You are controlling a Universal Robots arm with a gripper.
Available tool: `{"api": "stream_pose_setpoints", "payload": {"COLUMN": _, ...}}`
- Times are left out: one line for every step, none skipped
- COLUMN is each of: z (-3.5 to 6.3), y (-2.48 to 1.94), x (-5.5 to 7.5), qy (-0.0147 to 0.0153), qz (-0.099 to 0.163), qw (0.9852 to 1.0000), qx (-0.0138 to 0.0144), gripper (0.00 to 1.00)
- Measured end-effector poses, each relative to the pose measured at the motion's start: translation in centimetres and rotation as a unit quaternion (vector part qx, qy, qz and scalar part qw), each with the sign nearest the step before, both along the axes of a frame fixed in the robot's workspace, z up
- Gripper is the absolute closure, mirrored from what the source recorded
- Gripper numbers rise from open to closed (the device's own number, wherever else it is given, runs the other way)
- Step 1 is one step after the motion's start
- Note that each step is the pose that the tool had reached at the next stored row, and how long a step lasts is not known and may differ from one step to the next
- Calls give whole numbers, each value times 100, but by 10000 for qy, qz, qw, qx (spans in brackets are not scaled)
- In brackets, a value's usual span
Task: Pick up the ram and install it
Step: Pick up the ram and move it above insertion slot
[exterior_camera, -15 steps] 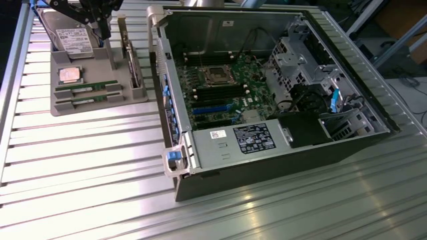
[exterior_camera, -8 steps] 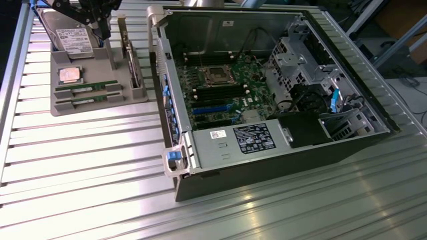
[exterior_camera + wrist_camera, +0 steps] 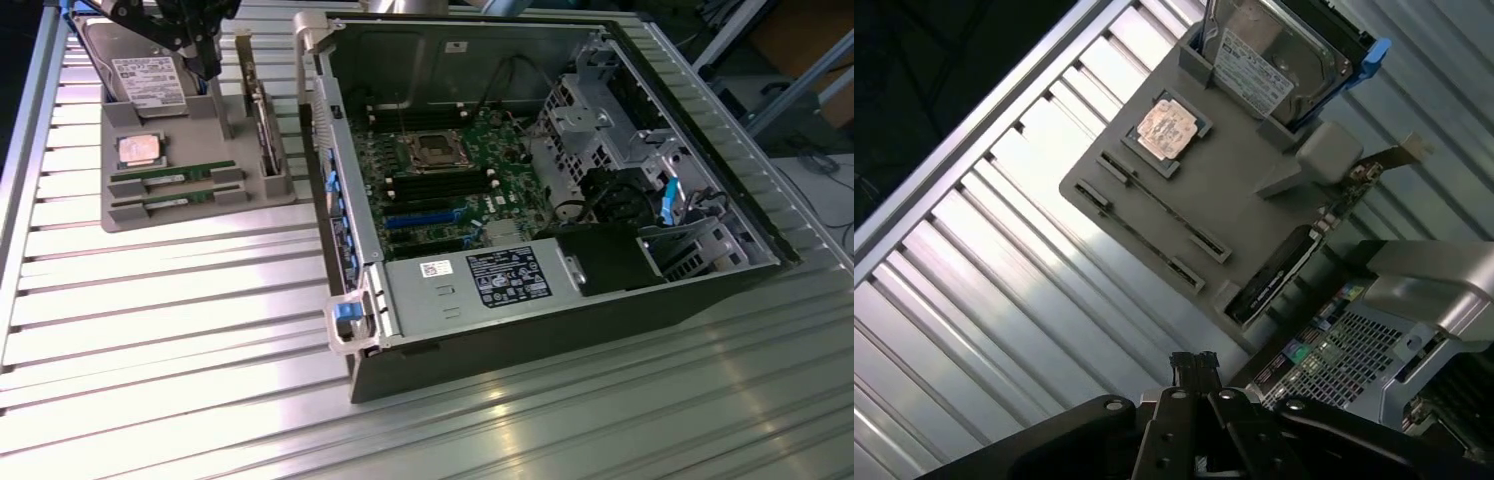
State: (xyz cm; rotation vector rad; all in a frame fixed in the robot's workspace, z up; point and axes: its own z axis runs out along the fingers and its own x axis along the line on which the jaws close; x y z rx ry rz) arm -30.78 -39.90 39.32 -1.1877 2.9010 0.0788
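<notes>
The pincer (image 3: 210, 68) hung high above the near end of the gray tray (image 3: 134, 221), fingertips pinched together on nothing. The ram (image 3: 175, 172) stood on edge in its slot near the tray's front edge, its twin (image 3: 166, 202) just beside it, probably kept upright so thin fingers could nip the top edge. The tray sat by the ribbed metal table's (image 3: 160, 330) edge on the exterior view's left. The open computer case (image 3: 534, 335) lay alongside with its motherboard (image 3: 454, 185) facing up, within reach.
</notes>
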Motion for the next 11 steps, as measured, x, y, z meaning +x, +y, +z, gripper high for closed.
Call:
{"api": "stream_pose_setpoints", "payload": {"z": 0, "y": 0, "x": 0, "qy": 0, "qz": 27, "qw": 10000, "qx": 0, "gripper": 90}}
{"api": "stream_pose_setpoints", "payload": {"z": 0, "y": 0, "x": 0, "qy": 0, "qz": 59, "qw": 10000, "qx": 0, "gripper": 90}}
{"api": "stream_pose_setpoints", "payload": {"z": 0, "y": 0, "x": 0, "qy": 0, "qz": 80, "qw": 10000, "qx": 0, "gripper": 90}}
{"api": "stream_pose_setpoints", "payload": {"z": 0, "y": 0, "x": 0, "qy": 0, "qz": 113, "qw": 9999, "qx": 0, "gripper": 90}}
{"api": "stream_pose_setpoints", "payload": {"z": 0, "y": 0, "x": 0, "qy": 0, "qz": 156, "qw": 9999, "qx": 0, "gripper": 90}}
{"api": "stream_pose_setpoints", "payload": {"z": 0, "y": 0, "x": 0, "qy": 0, "qz": 176, "qw": 9998, "qx": 0, "gripper": 90}}
{"api": "stream_pose_setpoints", "payload": {"z": 0, "y": 0, "x": 0, "qy": 0, "qz": 200, "qw": 9998, "qx": 0, "gripper": 90}}
{"api": "stream_pose_setpoints", "payload": {"z": 0, "y": 0, "x": 0, "qy": 0, "qz": 243, "qw": 9997, "qx": 0, "gripper": 90}}
{"api": "stream_pose_setpoints", "payload": {"z": 0, "y": 0, "x": 0, "qy": 0, "qz": 273, "qw": 9996, "qx": 0, "gripper": 90}}
{"api": "stream_pose_setpoints", "payload": {"z": 0, "y": 0, "x": 0, "qy": 0, "qz": 321, "qw": 9995, "qx": 0, "gripper": 90}}
{"api": "stream_pose_setpoints", "payload": {"z": 0, "y": 0, "x": 0, "qy": 0, "qz": 367, "qw": 9993, "qx": 0, "gripper": 90}}
